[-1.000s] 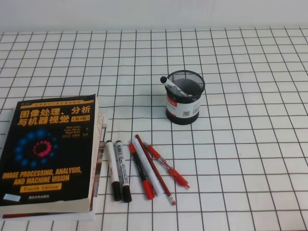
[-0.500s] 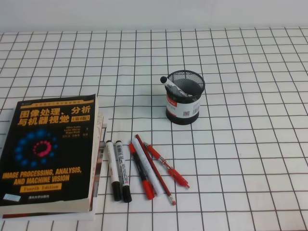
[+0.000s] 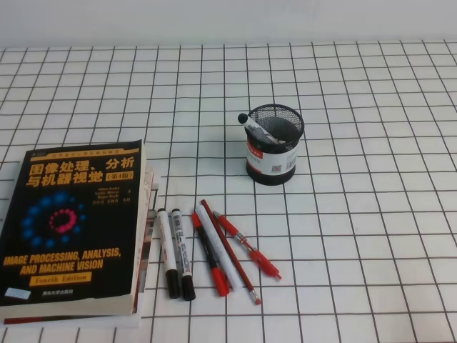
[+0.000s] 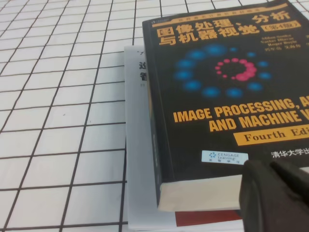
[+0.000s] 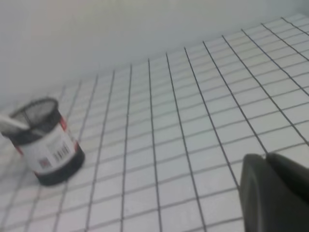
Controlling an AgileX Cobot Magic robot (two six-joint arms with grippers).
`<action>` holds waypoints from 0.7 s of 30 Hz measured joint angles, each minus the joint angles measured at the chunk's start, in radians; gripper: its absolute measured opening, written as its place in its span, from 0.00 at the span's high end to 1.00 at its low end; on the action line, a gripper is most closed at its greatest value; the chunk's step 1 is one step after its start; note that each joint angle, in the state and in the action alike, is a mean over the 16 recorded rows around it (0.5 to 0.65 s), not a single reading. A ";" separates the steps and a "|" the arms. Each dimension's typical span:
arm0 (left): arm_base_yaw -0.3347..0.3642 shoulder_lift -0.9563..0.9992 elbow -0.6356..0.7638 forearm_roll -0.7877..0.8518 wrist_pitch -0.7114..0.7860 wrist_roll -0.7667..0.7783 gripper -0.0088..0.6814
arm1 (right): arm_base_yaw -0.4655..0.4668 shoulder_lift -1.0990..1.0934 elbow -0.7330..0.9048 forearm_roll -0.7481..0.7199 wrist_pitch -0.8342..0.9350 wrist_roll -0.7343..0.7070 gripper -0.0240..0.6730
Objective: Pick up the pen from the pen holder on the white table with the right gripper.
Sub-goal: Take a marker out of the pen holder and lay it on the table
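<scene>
A: Where's the pen?

B: Leaning in the holder, tip over the left rim, mid-table.

A: And the right gripper?

B: Only a dark corner of it shows in its wrist view, well apart from the holder. Jaws open or together, I cannot tell.

A: Risks?

B: In my judgement, a low approach could knock the light cup over. Markers and red pens nearby invite a wrong pick.
</scene>
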 joint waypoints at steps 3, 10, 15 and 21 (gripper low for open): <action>0.000 0.000 0.000 0.000 0.000 0.000 0.99 | 0.000 0.000 0.001 0.108 -0.052 0.000 0.99; 0.000 0.000 0.000 0.000 0.000 0.000 0.99 | 0.000 0.000 0.002 0.319 -0.140 0.000 0.99; 0.000 0.000 0.000 0.000 0.000 0.000 0.99 | 0.000 0.000 0.001 0.393 -0.137 0.000 0.99; 0.000 0.000 0.000 0.000 0.000 0.000 0.99 | 0.000 0.013 -0.025 0.417 -0.051 0.000 0.99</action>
